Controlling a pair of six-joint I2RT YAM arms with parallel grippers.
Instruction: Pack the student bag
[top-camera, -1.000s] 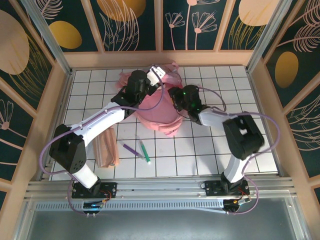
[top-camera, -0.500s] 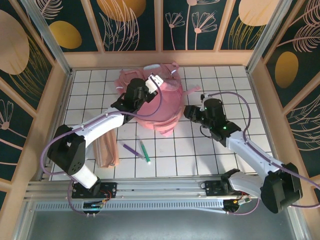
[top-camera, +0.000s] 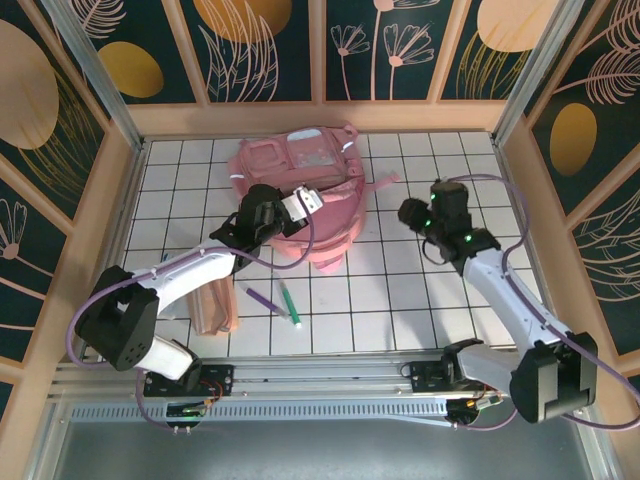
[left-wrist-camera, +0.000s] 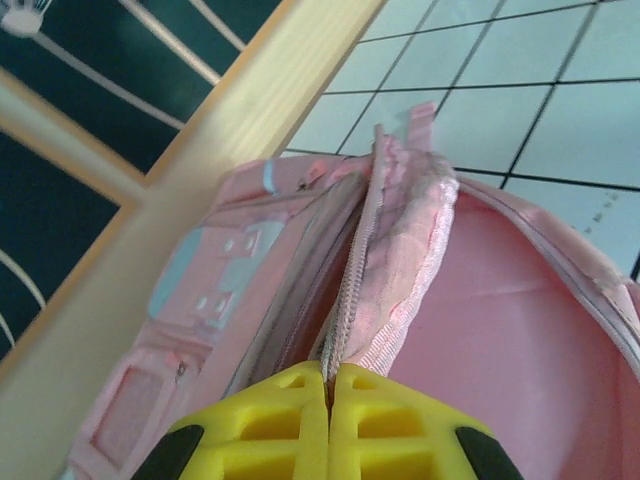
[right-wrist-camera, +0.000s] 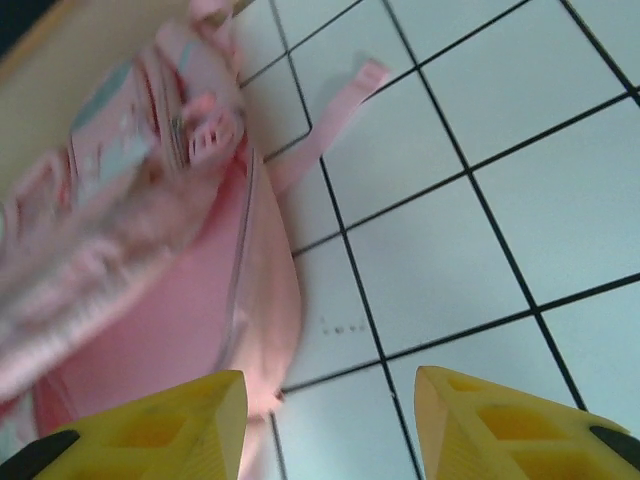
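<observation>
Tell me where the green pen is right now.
In the top view the green pen lies on the tiled table toward the left arm's side, just right of the purple pen and nearer the arm bases than the student bag.

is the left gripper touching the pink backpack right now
Touching. The left wrist view shows the left gripper shut, its yellow jaws pinching the zipper edge of the student bag between them.

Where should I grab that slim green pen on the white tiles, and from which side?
Best take the slim green pen mid-barrel, straight down from above, jaws across its width. It lies flat on the white tiled table, so only its sides offer a pinch. The purple pen lies close beside it, so keep the jaws narrow.
</observation>
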